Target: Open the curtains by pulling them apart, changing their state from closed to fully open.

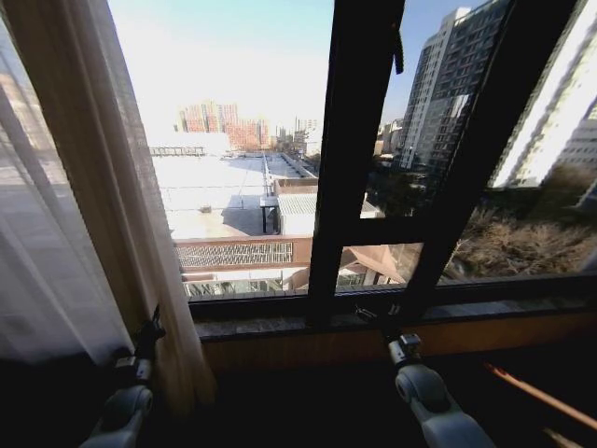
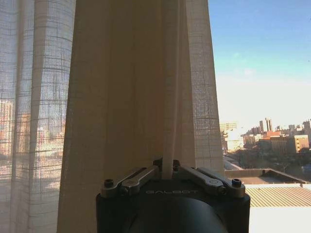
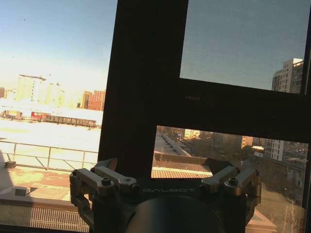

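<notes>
One sheer cream curtain (image 1: 103, 187) hangs bunched at the left of the window, its pleats falling to the floor. My left gripper (image 1: 152, 329) is at its inner edge, low down. In the left wrist view the gripper (image 2: 167, 167) is shut on a narrow fold of the curtain (image 2: 131, 97). My right gripper (image 1: 381, 315) is held just in front of the window sill, at the foot of the dark frame bar. In the right wrist view it (image 3: 165, 167) stands open with nothing between its fingers. The glass from the curtain's edge to the right of the window is uncovered.
Dark window frame bars (image 1: 354, 140) cross the glass, one right before the right gripper (image 3: 146, 73). A stone sill (image 1: 280, 327) runs along below the window, above a wooden wall panel. A thin orange rod (image 1: 541, 397) lies at the lower right.
</notes>
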### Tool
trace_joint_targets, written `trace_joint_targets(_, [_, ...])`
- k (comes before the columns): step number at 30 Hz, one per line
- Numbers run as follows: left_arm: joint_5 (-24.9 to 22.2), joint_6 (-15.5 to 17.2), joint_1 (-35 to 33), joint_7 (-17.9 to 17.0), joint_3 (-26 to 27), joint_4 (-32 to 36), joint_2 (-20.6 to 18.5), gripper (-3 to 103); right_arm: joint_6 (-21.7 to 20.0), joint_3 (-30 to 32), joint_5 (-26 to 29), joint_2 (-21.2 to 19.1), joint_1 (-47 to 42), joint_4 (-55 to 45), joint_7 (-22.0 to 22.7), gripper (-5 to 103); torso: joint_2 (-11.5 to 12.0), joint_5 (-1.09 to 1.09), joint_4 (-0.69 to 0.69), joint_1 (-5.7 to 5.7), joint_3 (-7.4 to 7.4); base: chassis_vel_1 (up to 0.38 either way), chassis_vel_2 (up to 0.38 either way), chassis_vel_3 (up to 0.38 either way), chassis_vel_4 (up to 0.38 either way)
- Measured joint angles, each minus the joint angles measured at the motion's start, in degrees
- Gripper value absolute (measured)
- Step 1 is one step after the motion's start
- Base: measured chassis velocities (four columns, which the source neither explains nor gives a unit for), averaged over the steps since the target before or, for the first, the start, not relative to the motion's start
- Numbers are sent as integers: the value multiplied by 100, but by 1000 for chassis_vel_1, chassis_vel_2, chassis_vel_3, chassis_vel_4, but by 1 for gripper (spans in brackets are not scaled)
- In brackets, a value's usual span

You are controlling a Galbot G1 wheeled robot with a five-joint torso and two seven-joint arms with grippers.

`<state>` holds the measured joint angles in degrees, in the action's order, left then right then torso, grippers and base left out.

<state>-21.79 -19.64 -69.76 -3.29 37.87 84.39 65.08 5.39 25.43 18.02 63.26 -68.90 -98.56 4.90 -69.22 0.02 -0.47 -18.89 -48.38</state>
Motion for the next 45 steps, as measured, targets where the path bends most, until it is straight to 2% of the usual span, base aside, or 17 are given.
trace_joint_targets(12, [-3,-15,86,1,-32,-78,11,0,0,0,0,0,0,0,0,100,1,-2,1,-3,-1,-47,59,50,-61])
trace_joint_targets(24, [-38,-63,117,-17,76,-320,-137,0,0,0,0,0,0,0,0,100,-1,-2,1,1,1,0,6,1,-5])
trace_joint_targets(45, [-49,-70,93,-83,220,-290,-144,0,0,-1,0,1,1,0,-1,100,-1,-4,1,0,0,100,87,-104,-85])
